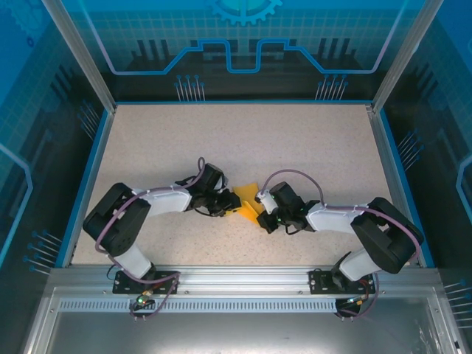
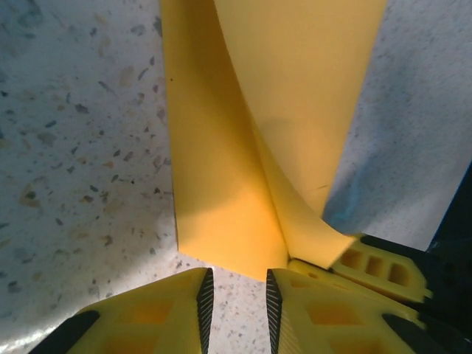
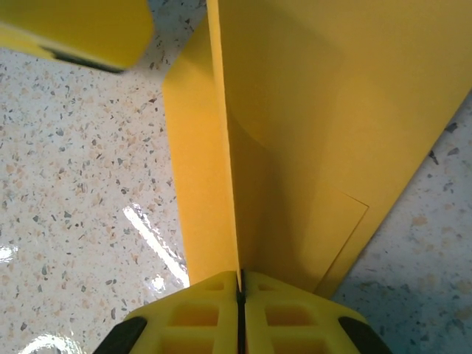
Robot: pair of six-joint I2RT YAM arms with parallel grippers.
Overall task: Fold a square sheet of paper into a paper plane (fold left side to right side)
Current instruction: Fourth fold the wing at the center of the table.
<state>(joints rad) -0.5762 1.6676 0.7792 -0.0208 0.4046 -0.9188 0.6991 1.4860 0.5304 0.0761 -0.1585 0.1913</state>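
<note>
The orange-yellow sheet of paper (image 1: 247,200) lies mid-table between my two grippers, partly folded, with one flap standing up from the table. My right gripper (image 3: 240,284) is shut on the near edge of that raised flap (image 3: 310,147), while the lower layer (image 3: 195,184) lies flat on the table. My left gripper (image 2: 237,295) is open just short of the sheet's near corner (image 2: 221,184), and bare table shows between its fingers. The right gripper's yellow fingers (image 2: 369,269) show at the paper's lower right corner in the left wrist view. The paper plane is not finished yet.
Both arms reach in from the near edge and meet at the centre, the left gripper (image 1: 227,202) and the right gripper (image 1: 263,214) a few centimetres apart. The speckled table (image 1: 243,140) has a blue raised rim (image 1: 87,177) and aluminium frame posts at the corners.
</note>
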